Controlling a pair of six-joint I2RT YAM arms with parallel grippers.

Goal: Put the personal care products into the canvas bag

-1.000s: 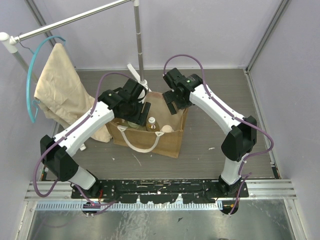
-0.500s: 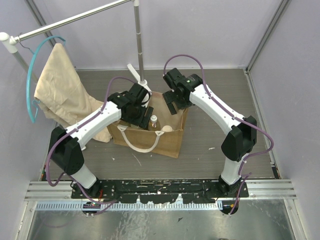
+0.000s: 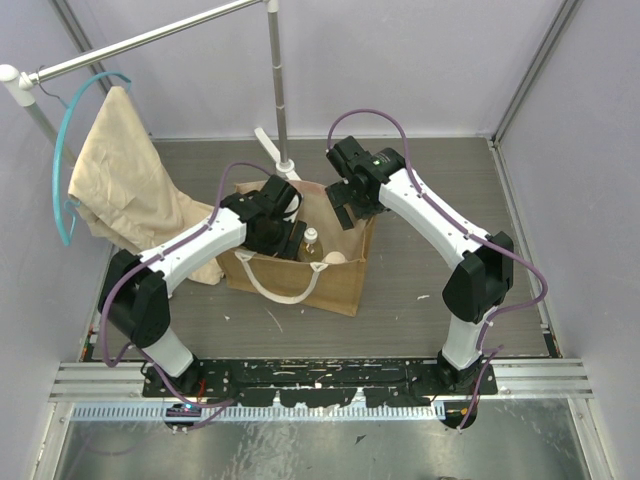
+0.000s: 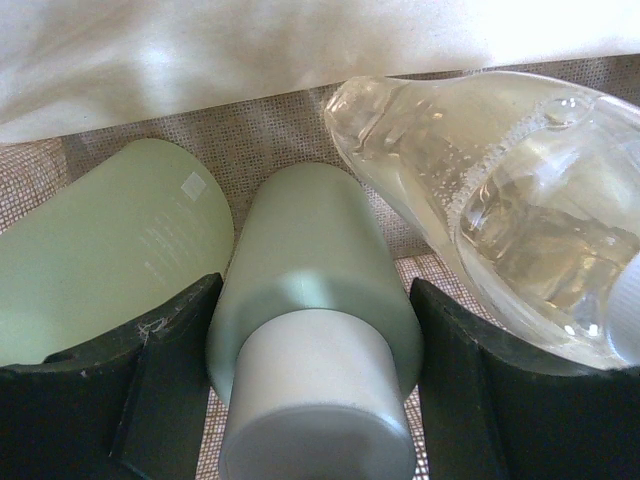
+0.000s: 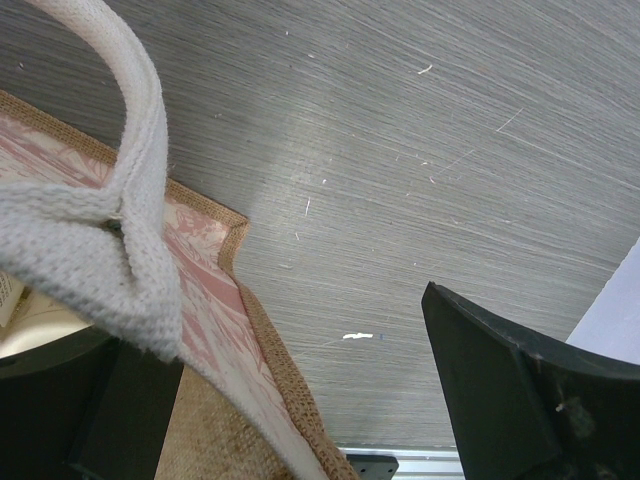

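The tan canvas bag (image 3: 330, 285) stands open mid-table. My left gripper (image 3: 283, 235) is down inside it, shut on a pale green bottle (image 4: 315, 280) with a beige cap (image 4: 315, 420). In the left wrist view (image 4: 313, 290) a second pale green bottle (image 4: 110, 260) lies to its left and the clear bottle (image 4: 500, 200) to its right. From above, the clear bottle's amber neck (image 3: 311, 240) and the cream bottle's round cap (image 3: 333, 258) show in the bag. My right gripper (image 3: 346, 208) is open at the bag's far right rim (image 5: 215, 300), with the cream handle (image 5: 120, 230) against its left finger (image 5: 90, 410).
A limp beige cloth (image 3: 120, 180) hangs on a teal hanger (image 3: 62, 150) at the left, touching the bag's left side. A metal rack pole (image 3: 277, 90) stands just behind the bag. Pale lavender walls close the back and sides.
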